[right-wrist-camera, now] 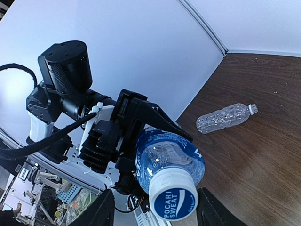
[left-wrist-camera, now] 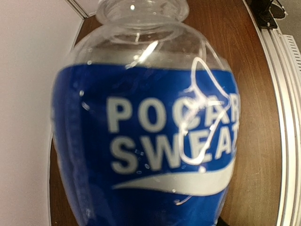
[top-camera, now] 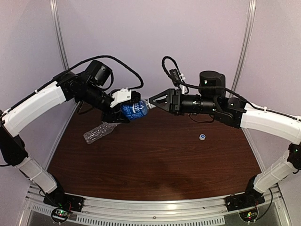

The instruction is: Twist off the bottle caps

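Note:
The blue-labelled bottle hangs on its side above the back of the table, and my left gripper is shut on its body. That bottle fills the left wrist view and hides the left fingers. Its white cap with a blue printed top points at my right gripper, which is open. The right fingers flank the cap with a gap showing on the left side. The unlabelled bottle lies flat on the table at the back left. A loose bluish cap rests on the table to the right.
The brown table is enclosed by pale walls, with a metal post in the back-left corner. An aluminium rail carrying both arm bases runs along the near edge. The unlabelled bottle lies near the left wall.

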Robot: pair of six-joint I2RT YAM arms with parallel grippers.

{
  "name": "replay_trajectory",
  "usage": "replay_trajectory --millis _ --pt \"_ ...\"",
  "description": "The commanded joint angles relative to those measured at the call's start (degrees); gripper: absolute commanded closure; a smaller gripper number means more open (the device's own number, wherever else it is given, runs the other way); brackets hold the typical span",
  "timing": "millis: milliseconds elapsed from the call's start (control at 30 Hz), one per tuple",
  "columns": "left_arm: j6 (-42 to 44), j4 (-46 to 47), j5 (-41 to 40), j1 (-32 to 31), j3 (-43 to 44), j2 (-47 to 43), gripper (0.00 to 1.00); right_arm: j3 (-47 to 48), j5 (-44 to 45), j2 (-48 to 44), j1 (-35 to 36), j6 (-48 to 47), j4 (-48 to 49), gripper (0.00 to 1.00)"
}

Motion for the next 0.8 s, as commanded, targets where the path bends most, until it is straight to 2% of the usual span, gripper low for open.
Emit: replay_trajectory --millis 0,133,267,333,367,433,667,767 --pt "-0.6 2.3 -0.1 0.3 0.4 -0.9 0.52 2.9 -1.0 0.7 0.3 -0.6 -1.2 0.44" --pt "-0.5 2.3 -0.1 0.3 0.4 -1.0 0.52 3.1 -1.4 0.8 0.2 -0.9 -1.2 0.66" --pt "-0.5 2.4 0.0 0.3 0.4 -1.1 0.52 3.2 -1.9 1.0 0.2 -1.4 -1.2 0.84" --pt "-0.4 2.2 0.6 0.3 0.4 -1.2 0.52 3.3 -2.1 1.0 0.2 -3.0 -2.2 0.97" --pt "-0.1 1.8 1.2 0.3 0.5 -1.3 0.52 3.4 -2.1 0.9 0.2 -5.1 -2.9 1.0" --pt "0.4 0.8 2.6 0.3 0.5 -1.4 0.52 3.2 -2.5 -0.3 0.2 -12.3 -4.2 1.0" --pt "5.4 -3.7 10.4 0.3 -2.4 -1.6 0.52 0.3 -7.8 -5.8 1.2 -48.6 -12.6 1.0" --pt "6.5 -5.0 12.4 0.3 -3.0 -1.0 0.52 -0.3 -7.4 -7.5 2.6 -61.8 -15.5 1.0"
